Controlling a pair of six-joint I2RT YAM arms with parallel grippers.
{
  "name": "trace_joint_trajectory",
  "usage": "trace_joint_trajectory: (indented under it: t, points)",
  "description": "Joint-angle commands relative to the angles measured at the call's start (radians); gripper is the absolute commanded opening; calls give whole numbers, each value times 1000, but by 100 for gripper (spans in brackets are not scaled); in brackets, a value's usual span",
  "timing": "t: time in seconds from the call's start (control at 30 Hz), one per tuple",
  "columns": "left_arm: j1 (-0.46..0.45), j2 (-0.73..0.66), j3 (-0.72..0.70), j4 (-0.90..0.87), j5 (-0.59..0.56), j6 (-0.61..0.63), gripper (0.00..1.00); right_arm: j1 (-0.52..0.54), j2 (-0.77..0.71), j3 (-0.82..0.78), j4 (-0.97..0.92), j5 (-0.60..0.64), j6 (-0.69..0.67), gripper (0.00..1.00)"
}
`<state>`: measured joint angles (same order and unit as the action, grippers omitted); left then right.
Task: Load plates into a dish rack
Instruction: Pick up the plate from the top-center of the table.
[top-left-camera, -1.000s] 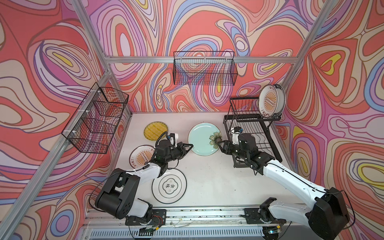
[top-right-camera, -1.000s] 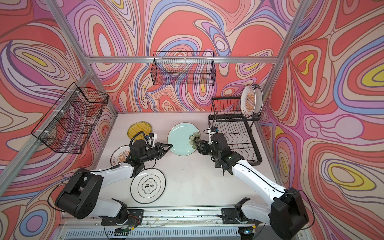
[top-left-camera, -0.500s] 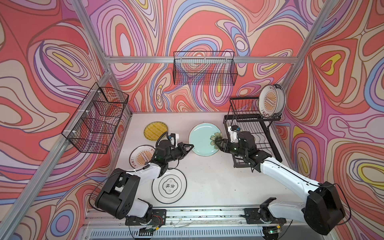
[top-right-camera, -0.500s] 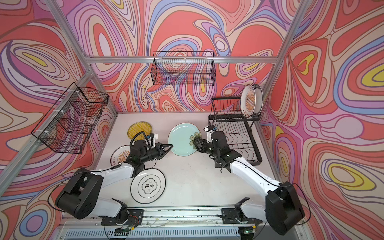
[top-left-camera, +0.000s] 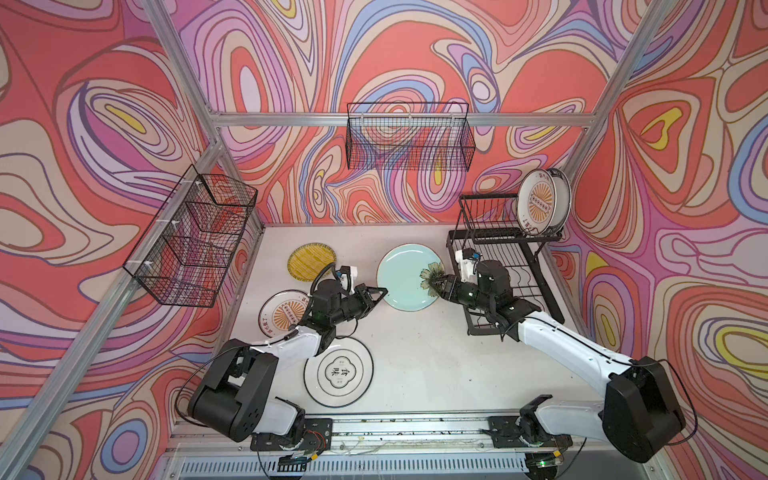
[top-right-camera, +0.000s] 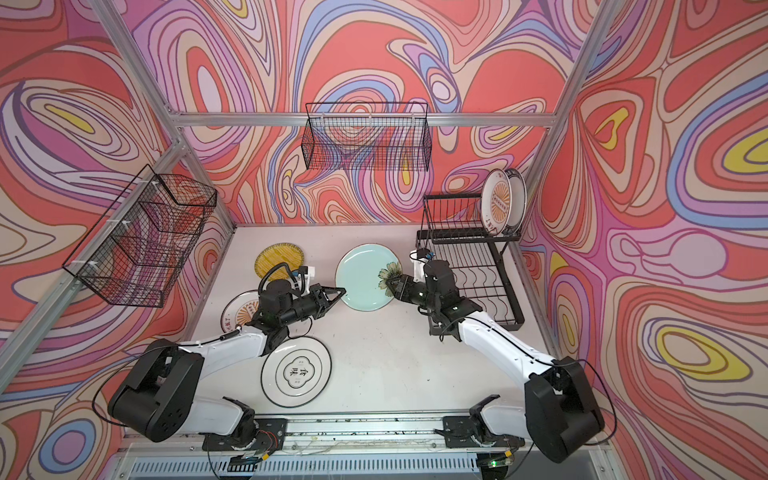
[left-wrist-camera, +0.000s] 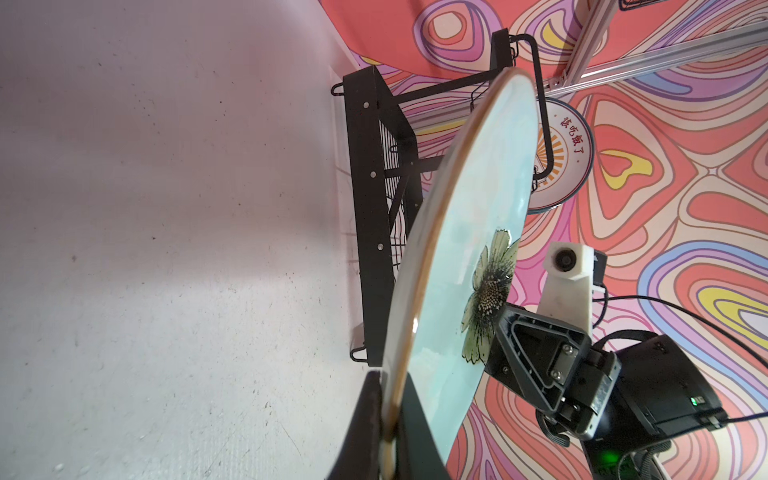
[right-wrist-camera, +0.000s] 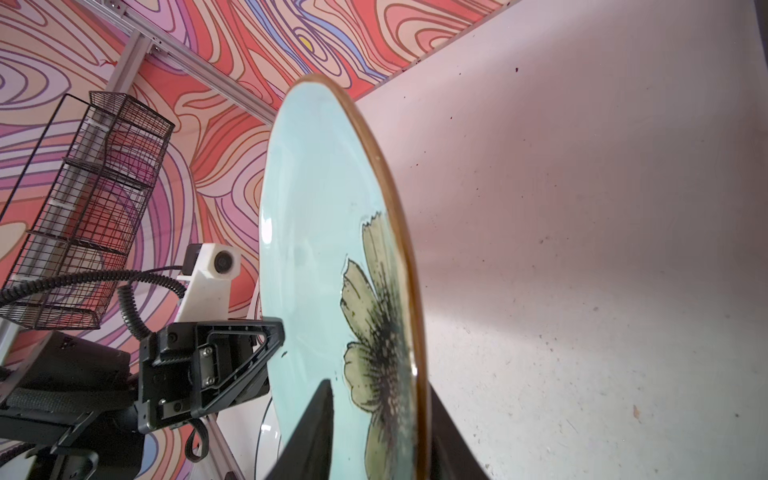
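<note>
Plate (top-left-camera: 404, 274), pale green, is just beside the rack (top-left-camera: 515, 238): left tool (top-left-camera: 382, 291) clamped on its rim away from the rack, right tool (top-left-camera: 441, 286) straddling the rim nearest it, whether gripping cannot be told.

Robot test cell in a laboratory: aluminium-profile frame (top-left-camera: 282, 119) carrying printed swirl-pattern wall panels (top-left-camera: 415, 50), bare white tabletop (top-left-camera: 436, 353), arm-mounting rail (top-left-camera: 415, 428) at 6 o'clock, mesh wire baskets (top-left-camera: 191, 241) at 9 and 12 o'clock.
</note>
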<state>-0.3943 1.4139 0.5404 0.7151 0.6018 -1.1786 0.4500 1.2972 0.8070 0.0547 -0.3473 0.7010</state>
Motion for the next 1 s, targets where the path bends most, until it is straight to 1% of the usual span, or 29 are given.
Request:
trace_joint_trajectory:
  t: [0.0, 0.33, 0.97]
  points:
    - [-19, -44, 36, 104, 39, 19, 0, 5, 14, -9, 81, -65, 18, 31]
    - [-22, -49, 33, 85, 27, 26, 0, 3, 12, -14, 91, -71, 21, 26]
    - [-23, -46, 32, 57, 14, 36, 0, 1, 8, -23, 98, -85, 14, 10]
